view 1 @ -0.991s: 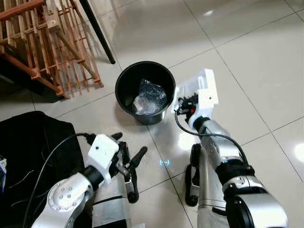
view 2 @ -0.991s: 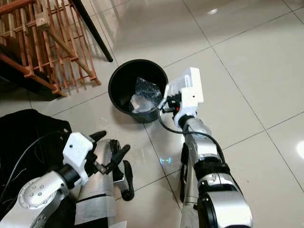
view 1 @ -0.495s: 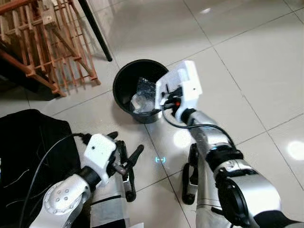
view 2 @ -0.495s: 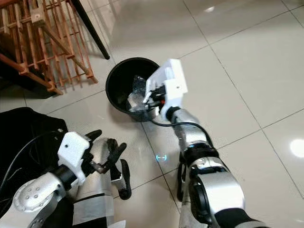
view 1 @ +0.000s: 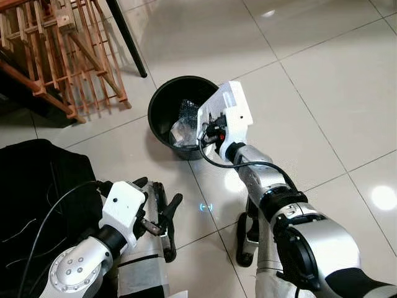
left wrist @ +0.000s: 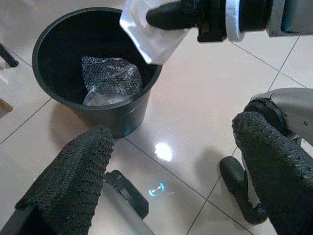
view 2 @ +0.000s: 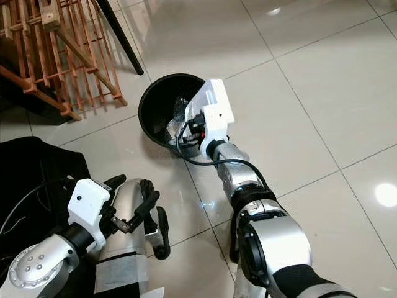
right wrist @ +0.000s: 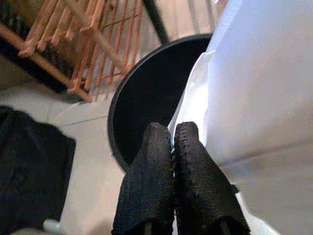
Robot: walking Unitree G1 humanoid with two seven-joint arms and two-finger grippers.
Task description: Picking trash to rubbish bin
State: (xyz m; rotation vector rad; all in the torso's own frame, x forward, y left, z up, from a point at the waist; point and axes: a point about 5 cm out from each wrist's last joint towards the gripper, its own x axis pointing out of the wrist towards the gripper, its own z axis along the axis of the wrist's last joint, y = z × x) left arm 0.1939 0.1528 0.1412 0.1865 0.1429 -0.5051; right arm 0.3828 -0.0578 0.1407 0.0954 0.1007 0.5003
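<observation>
A round black bin [view 1: 156, 103] stands on the tiled floor, with crumpled bubble wrap [left wrist: 110, 78] at its bottom. My right gripper [left wrist: 157, 17] reaches over the bin's near rim and is shut on a white plastic packet [left wrist: 149, 41]. The packet hangs partly above the bin's opening. In the right wrist view the two fingers [right wrist: 154, 161] press together on the white packet [right wrist: 249, 78], and the bin's dark inside lies beyond them. My left gripper [view 1: 162, 197] hovers low over the floor, short of the bin, open with nothing between its fingers.
A wooden slatted rack [view 1: 62, 49] and a slanting black pole [view 1: 127, 40] stand behind the bin to the left. A black bag [view 1: 37, 186] lies on the floor at my left. My own legs and feet [view 1: 248, 236] are below. Open tiles stretch to the right.
My right gripper has swung left with the white packet, from beside the bin to over its rim. The left gripper has stayed open and at the same height.
</observation>
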